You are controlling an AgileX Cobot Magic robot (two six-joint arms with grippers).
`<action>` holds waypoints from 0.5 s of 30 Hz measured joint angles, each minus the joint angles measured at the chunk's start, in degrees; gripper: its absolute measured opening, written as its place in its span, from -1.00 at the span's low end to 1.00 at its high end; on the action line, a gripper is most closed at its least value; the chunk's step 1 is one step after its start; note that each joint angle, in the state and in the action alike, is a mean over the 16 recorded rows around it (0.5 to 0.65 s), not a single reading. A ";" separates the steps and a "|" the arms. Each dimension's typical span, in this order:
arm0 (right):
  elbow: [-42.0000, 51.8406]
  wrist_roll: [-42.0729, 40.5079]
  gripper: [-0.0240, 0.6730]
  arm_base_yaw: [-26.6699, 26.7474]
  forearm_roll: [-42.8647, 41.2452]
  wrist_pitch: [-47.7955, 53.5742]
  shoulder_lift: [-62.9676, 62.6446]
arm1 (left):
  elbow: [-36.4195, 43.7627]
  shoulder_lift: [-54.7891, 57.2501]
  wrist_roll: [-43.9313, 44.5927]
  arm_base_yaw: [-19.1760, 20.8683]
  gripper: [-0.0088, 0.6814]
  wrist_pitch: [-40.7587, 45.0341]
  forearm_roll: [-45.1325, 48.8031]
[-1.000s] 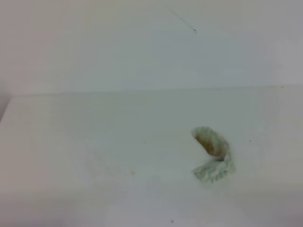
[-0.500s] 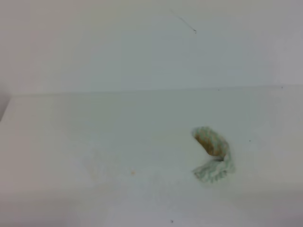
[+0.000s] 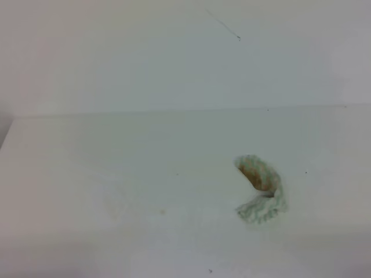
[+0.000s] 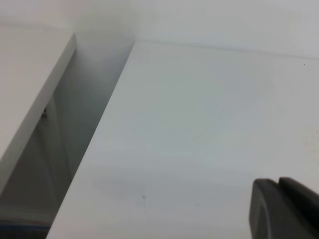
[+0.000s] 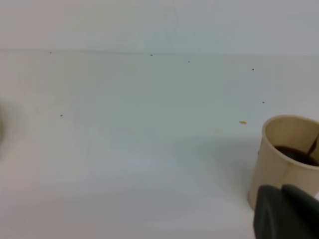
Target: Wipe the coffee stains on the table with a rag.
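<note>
White tabletop, plain and flat, with scattered tiny specks and a faint orange-brown speck left of centre; a second white surface lies beyond a gap at its left edge. Rag, green-net white cloth with a brown blotch, lies crumpled right of centre, nothing touching it. Tan paper cup holding dark liquid stands just beyond the right fingers, pressed together; left fingers show only a dark corner, state indeterminable.
</note>
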 joint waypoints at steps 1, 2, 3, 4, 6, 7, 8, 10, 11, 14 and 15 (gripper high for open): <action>0.00 0.00 -0.93 0.00 0.00 -0.01 0.02 | 0.00 0.00 0.00 0.00 -0.98 0.00 0.00; -0.10 0.01 -0.93 0.00 0.02 0.05 0.04 | 0.00 0.00 0.00 0.00 -0.98 0.00 0.00; -0.10 0.01 -0.93 0.00 0.02 0.04 0.06 | 0.00 0.00 0.00 0.00 -0.98 0.00 0.00; -0.10 0.01 -0.93 0.00 0.02 0.04 0.07 | 0.00 0.00 0.00 0.00 -0.98 0.00 0.00; -0.10 0.01 -0.93 0.00 0.02 0.03 0.09 | 0.00 0.00 0.00 0.00 -0.98 0.00 0.00; -0.10 0.01 -0.93 0.00 0.02 0.03 0.09 | 0.00 0.00 0.00 0.00 -0.98 0.00 0.00; -0.10 0.01 -0.93 0.00 0.02 0.03 0.09 | 0.00 0.00 0.00 0.00 -0.98 0.00 0.00; -0.10 0.01 -0.93 0.00 0.02 0.03 0.09 | 0.00 0.00 0.00 0.00 -0.98 0.00 0.00; -0.10 0.01 -0.93 0.00 0.02 0.03 0.09 | 0.00 0.00 0.00 0.00 -0.98 0.00 0.00; -0.10 0.01 -0.93 0.00 0.02 0.03 0.09 | 0.00 0.00 0.00 0.00 -0.98 0.00 0.00; -0.10 0.01 -0.93 0.00 0.02 0.03 0.09 | 0.00 0.00 0.00 0.00 -0.98 0.00 0.00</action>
